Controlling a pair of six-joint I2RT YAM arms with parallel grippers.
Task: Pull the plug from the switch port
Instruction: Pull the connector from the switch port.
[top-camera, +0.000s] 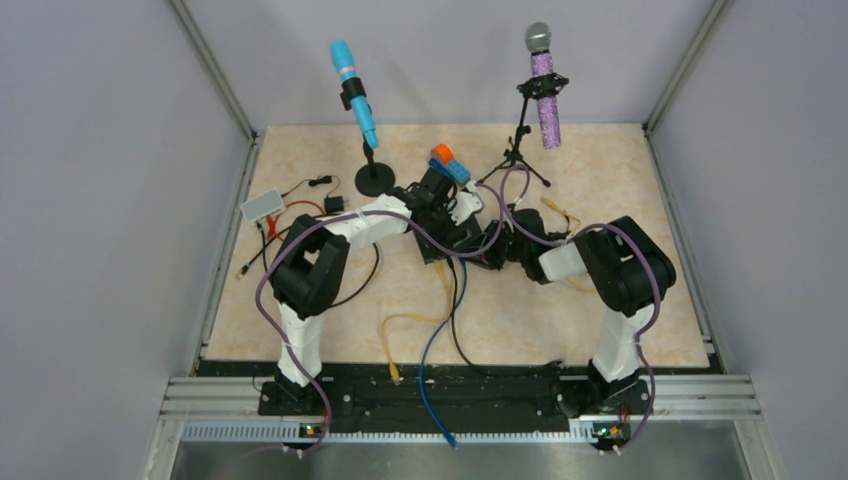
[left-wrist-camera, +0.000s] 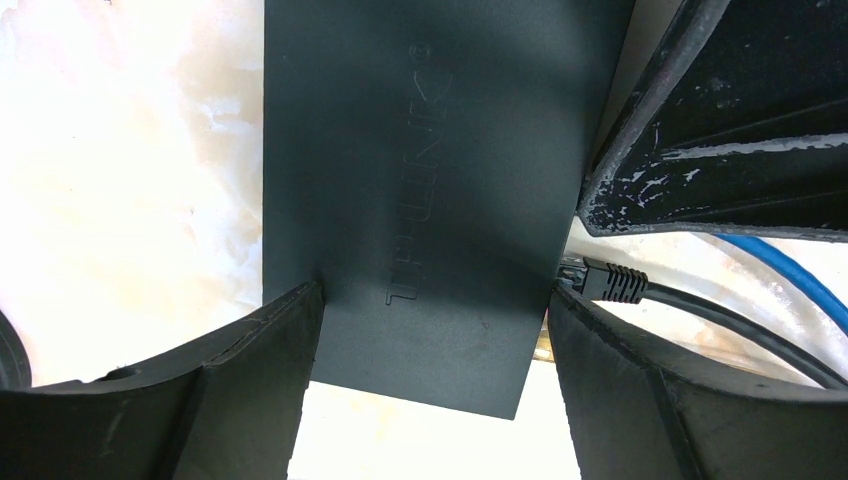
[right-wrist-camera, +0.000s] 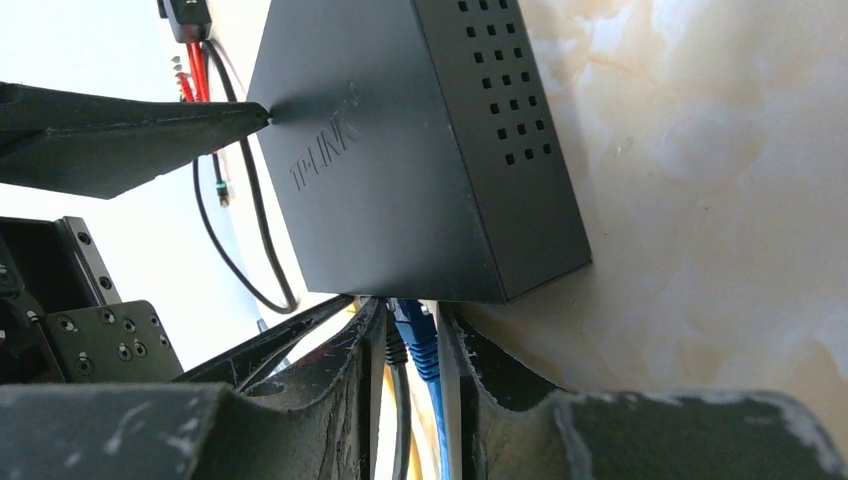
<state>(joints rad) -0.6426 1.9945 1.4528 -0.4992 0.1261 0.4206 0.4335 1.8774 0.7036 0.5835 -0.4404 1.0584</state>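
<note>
The switch (left-wrist-camera: 420, 150) is a flat black box lying on the marble-pattern table. My left gripper (left-wrist-camera: 436, 295) straddles its near end, with one finger against each side edge, wide open around it. The ports are on its edge, where a black plug (left-wrist-camera: 612, 283) sits next to the right finger. From the right wrist, the switch (right-wrist-camera: 400, 180) shows a blue plug (right-wrist-camera: 418, 335) and a black plug (right-wrist-camera: 395, 350) in its near edge. My right gripper (right-wrist-camera: 412, 320) stands narrowly open around both, a thin bright slit on each side. From above, both grippers meet mid-table (top-camera: 470, 240).
A blue microphone (top-camera: 355, 95) on a round base and a purple microphone (top-camera: 545, 90) on a tripod stand at the back. A small white box (top-camera: 262, 206) with red and black wires lies at the left. Yellow (top-camera: 400, 325) and blue (top-camera: 430, 380) cables trail toward the near edge.
</note>
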